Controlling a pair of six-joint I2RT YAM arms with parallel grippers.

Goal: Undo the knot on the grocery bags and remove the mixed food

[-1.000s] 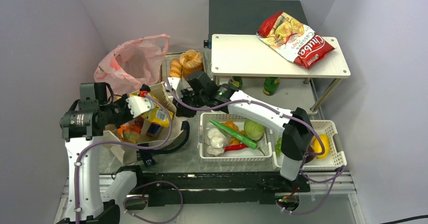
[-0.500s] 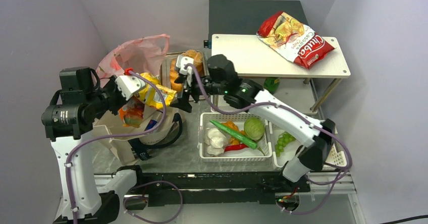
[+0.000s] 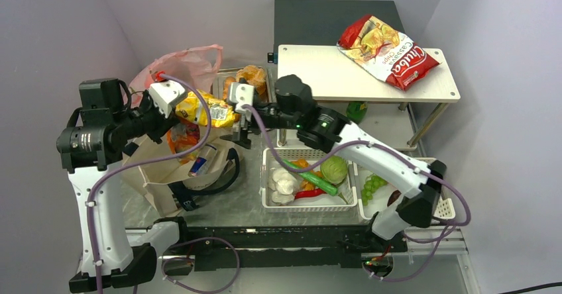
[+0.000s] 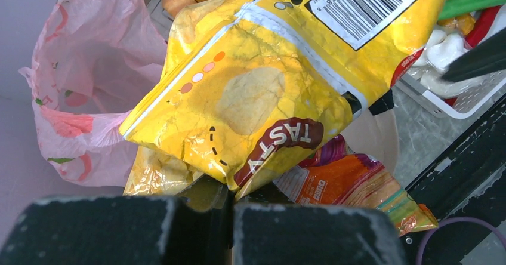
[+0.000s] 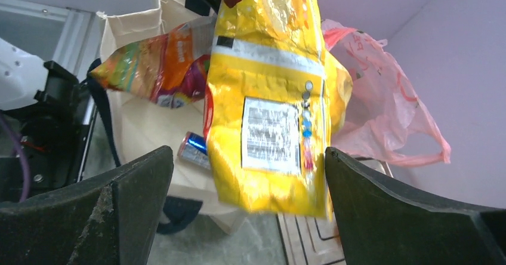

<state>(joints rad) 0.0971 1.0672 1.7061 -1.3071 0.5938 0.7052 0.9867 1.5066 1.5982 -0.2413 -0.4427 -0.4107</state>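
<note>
Okay, my left gripper [image 3: 171, 107] pinches the yellow Lay's bag [image 3: 202, 110], held up above the beige tote [image 3: 156, 178]. My right gripper [image 3: 240, 130] has its jaws wide, just beside it. Garlic [image 3: 283, 183], cabbage [image 3: 333, 169] and grapes [image 3: 372, 185] are already in 2 white baskets [image 3: 311, 207]. Left in the tote: 1 orange snack bag [image 3: 184, 137] and 1 can [image 3: 202, 163].

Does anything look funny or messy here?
Yes. The yellow chip bag dangles crumpled in the air, pinched at one end by the left gripper above the beige tote. An orange snack bag pokes out of the tote at a slant.
</note>
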